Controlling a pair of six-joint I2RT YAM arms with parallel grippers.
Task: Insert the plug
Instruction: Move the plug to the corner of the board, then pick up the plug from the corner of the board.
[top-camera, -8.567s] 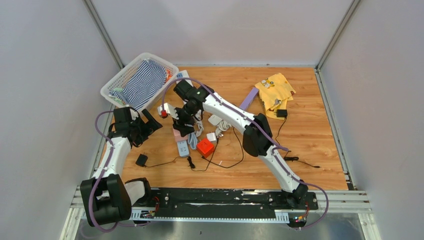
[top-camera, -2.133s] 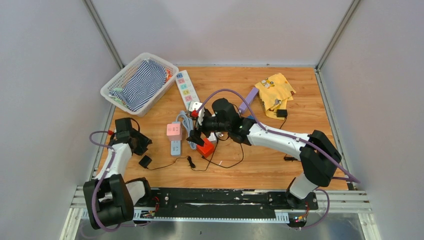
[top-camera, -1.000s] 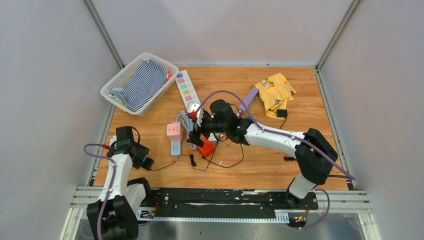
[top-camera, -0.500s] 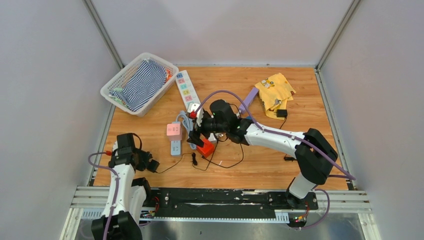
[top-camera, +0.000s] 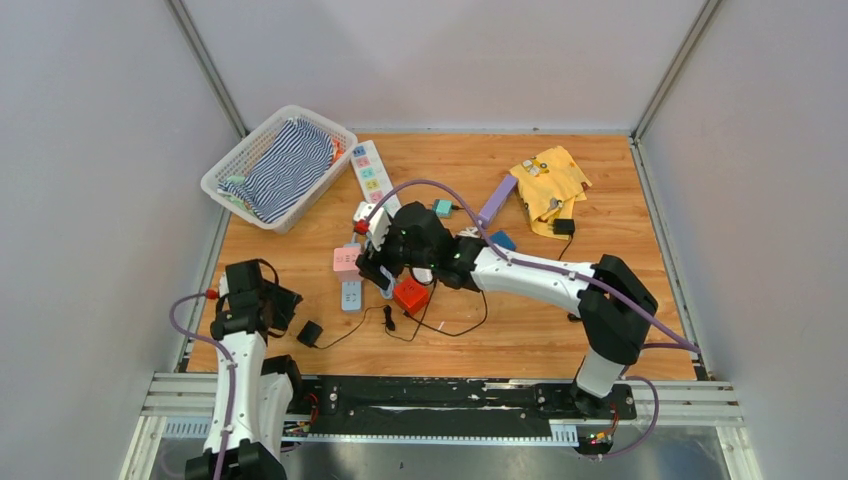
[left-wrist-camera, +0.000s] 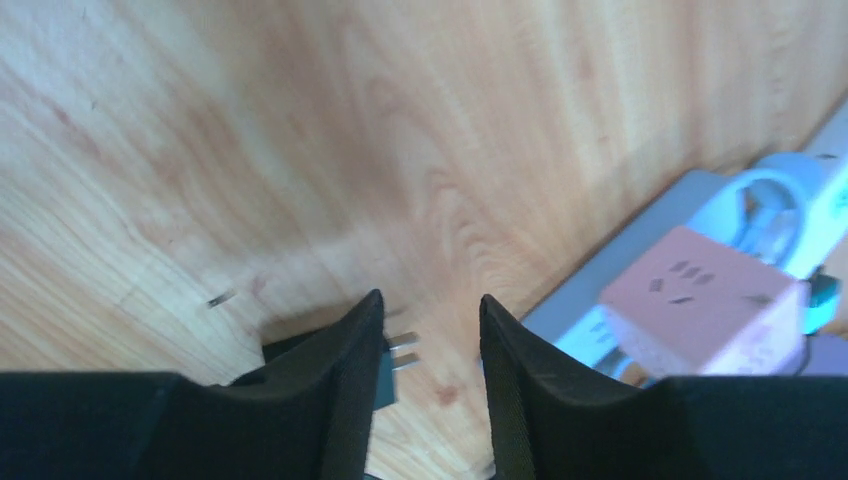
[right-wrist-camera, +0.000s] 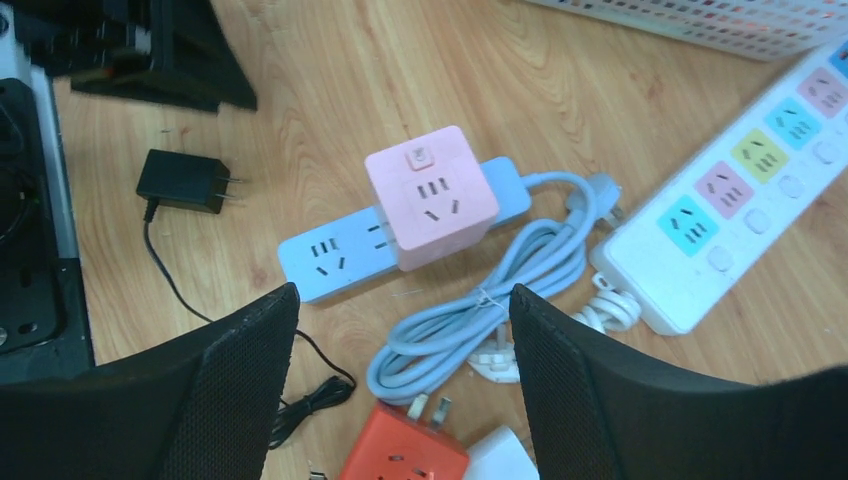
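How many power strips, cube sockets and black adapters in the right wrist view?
Power strips: 2, blue strip and white strip
Cube sockets: 2, pink cube and red cube
Adapters: 1, black adapter
Total: 5

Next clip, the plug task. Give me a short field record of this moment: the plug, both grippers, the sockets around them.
plug: black adapter, lying on the table, prongs toward the blue power strip, not inserted
left gripper: fingers apart, beside the adapter, not gripping it
right gripper: open, empty, above the blue power strip
on the strip: pink cube socket
nearby: white multi-socket strip; red cube
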